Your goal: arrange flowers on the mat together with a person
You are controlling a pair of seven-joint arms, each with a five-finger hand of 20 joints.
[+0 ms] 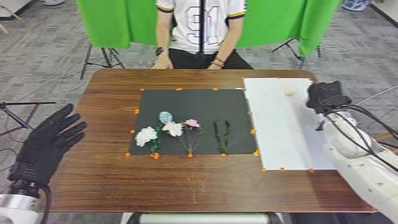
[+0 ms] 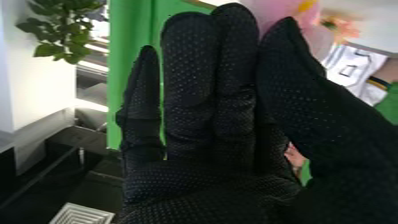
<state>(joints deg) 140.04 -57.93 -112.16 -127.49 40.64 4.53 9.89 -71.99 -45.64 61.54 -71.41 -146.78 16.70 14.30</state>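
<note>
We see the black mat [image 1: 195, 100] lying on the brown desk [image 1: 204, 192], with orange marks along its edges. The flowers to be arranged are on the mat: we find a white flower [image 1: 145, 136] near its left edge and a pale blue flower [image 1: 165, 117] farther up. Just below the blue one sits a pale pink-white flower [image 1: 172, 129], with a pink flower [image 1: 192, 123] beside it to the right. Apart from these, two green stems [image 1: 222, 136] lie roughly upright in the head view, side by side, on the right part of the mat.

To the right of the mat we have the white board [image 1: 289, 135], with a small pale thing [image 1: 289, 93] near its far end. The right robot hand [image 1: 327, 95] is at that board's far right corner; in the wrist view its fingers are straight and its thumb is close against them. We see pink petals [image 2: 311, 15] by the fingertips, but cannot tell whether the hand holds them. The left robot hand [image 1: 43, 147] is at the desk's left edge, fingers straight and apart
</note>
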